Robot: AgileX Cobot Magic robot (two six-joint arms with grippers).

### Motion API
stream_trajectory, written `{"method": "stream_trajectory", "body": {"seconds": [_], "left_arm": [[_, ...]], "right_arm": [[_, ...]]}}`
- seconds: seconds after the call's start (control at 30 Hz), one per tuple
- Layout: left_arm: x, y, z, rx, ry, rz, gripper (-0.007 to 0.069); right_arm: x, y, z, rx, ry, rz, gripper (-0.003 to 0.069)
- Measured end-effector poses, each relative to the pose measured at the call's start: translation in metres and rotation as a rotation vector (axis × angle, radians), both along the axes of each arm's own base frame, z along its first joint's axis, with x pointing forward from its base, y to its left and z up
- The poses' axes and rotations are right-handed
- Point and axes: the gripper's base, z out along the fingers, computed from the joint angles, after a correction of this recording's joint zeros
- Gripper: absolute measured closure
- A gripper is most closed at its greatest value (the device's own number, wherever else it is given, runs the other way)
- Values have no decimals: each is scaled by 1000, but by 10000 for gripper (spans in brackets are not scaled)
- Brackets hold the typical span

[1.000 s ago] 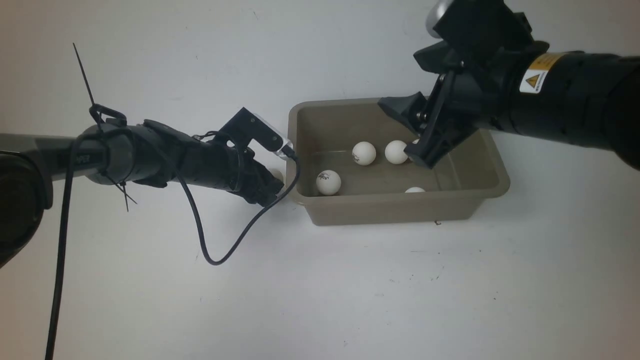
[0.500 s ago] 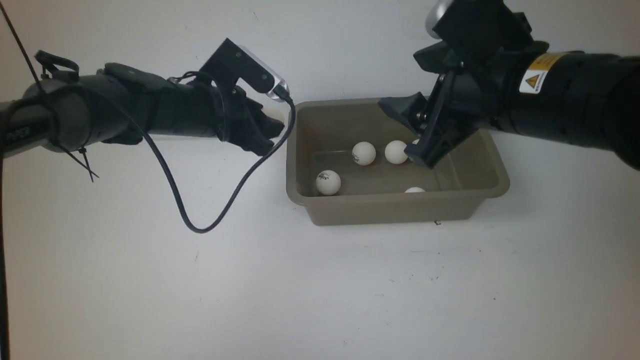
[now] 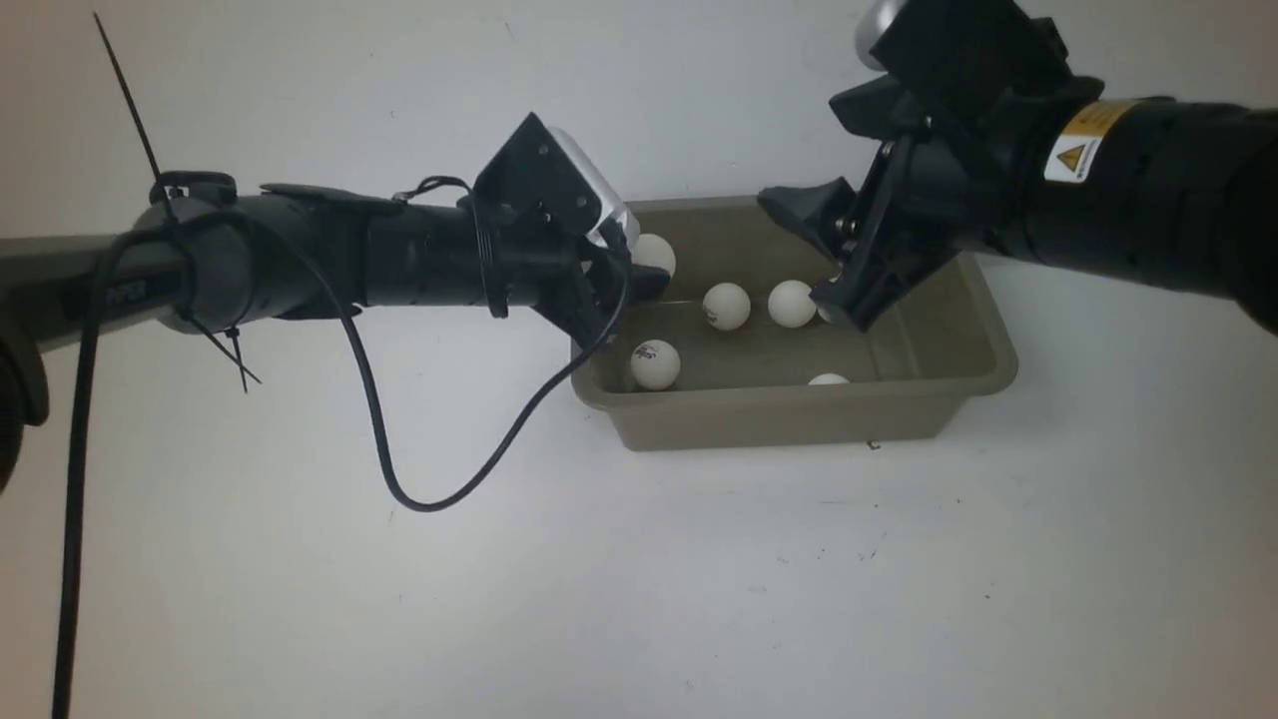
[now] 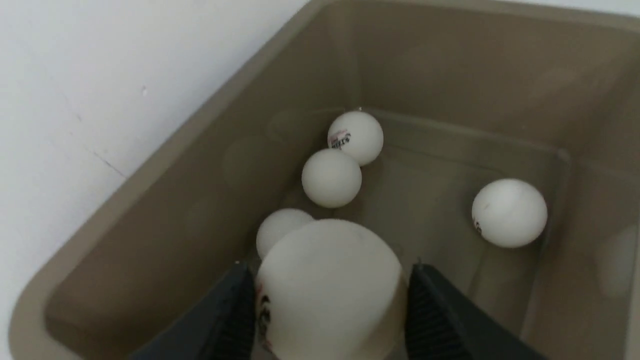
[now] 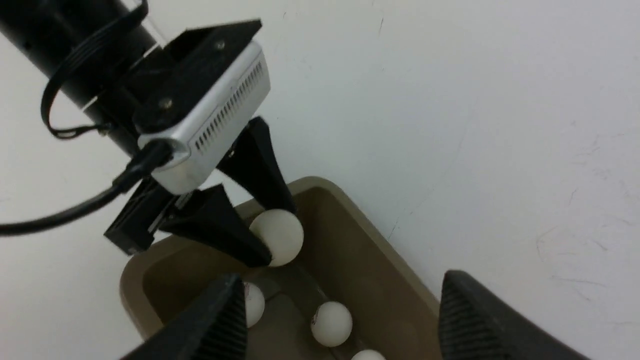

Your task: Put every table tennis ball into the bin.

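White tabletop [image 3: 300, 599] in the front view carries the bin [image 3: 799, 424], five table tennis balls [image 3: 726, 306] inside. From the left wrist we see the left gripper [image 4: 328, 267] pinching a sixth ball [image 4: 330, 295] above the bin; from the right wrist, the right gripper [image 5: 341, 276] gapes wide, empty, over it.

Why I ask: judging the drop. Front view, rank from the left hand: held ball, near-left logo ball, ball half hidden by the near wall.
1. Held ball, in the left hand, above the bin.
2. Logo ball, near-left corner.
3. Half-hidden ball, rightward at near wall.
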Motion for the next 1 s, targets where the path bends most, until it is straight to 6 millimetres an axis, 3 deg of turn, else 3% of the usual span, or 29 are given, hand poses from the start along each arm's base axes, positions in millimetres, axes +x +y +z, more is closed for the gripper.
{"method": "stream_trajectory", "body": {"seconds": [0.17, 0.3, 0.33, 0.37, 0.4, 0.5, 0.53, 0.67, 0.87, 1.0], "left_arm": [[2, 3, 5, -36, 56, 86, 125], [0, 10, 35, -20, -12, 171, 88], [-3, 14, 53, -16, -56, 207, 83], [-4, 15, 56, -16, -62, 211, 82], [-11, 20, 83, -31, -114, 250, 82], [-29, 27, 127, -82, -166, 307, 82], [-29, 27, 127, -82, -166, 307, 82], [-46, 32, 157, -91, -213, 314, 82], [-57, 36, 175, -96, -242, 331, 82], [-57, 36, 175, -99, -238, 333, 82]], "right_arm": [[-11, -8, 23, 48, -98, -6, 187], [-22, -14, 34, 61, -119, -4, 187], [-24, -15, 36, 62, -117, -3, 187], [-24, -15, 37, 62, -117, -2, 187], [-28, -17, 39, 64, -116, -1, 187], [-42, -25, 50, 80, -109, 1, 187], [-42, -25, 50, 80, -109, 1, 187], [-73, -43, 72, 139, -118, -9, 187], [-121, -80, 87, 163, -46, -96, 187], [-136, -95, 85, 187, -20, -169, 187]]}}
